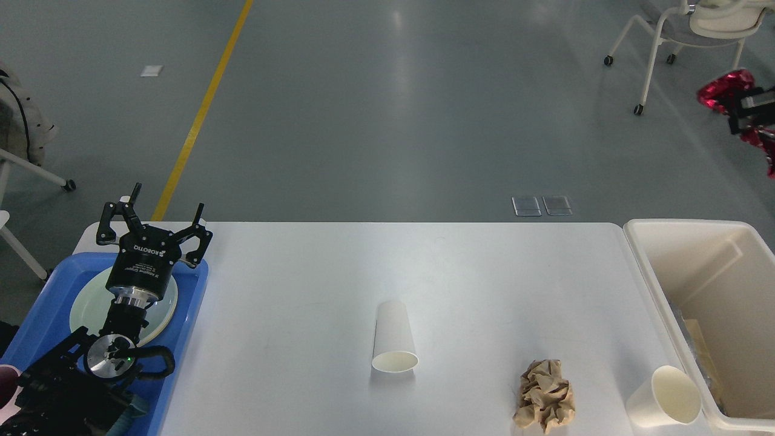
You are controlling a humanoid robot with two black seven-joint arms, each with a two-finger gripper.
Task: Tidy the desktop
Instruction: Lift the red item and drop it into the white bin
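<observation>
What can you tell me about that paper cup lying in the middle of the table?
The cup is plain white, apparently paper, and looks empty. It lies on its side on the white desktop, open mouth toward the camera, narrower base pointing away. Its round rim looks undented. Nothing but the desktop touches it: the crumpled brown paper lies apart to its right, and neither pincer is near it.

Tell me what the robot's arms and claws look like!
The left gripper is black, with two thin linked jaws on a round black body that carries white lettering. Behind it sit a silver ring, a shiny silver disc and a looping black cable. Of the right arm, only a small black part shows at the far right edge.
</observation>
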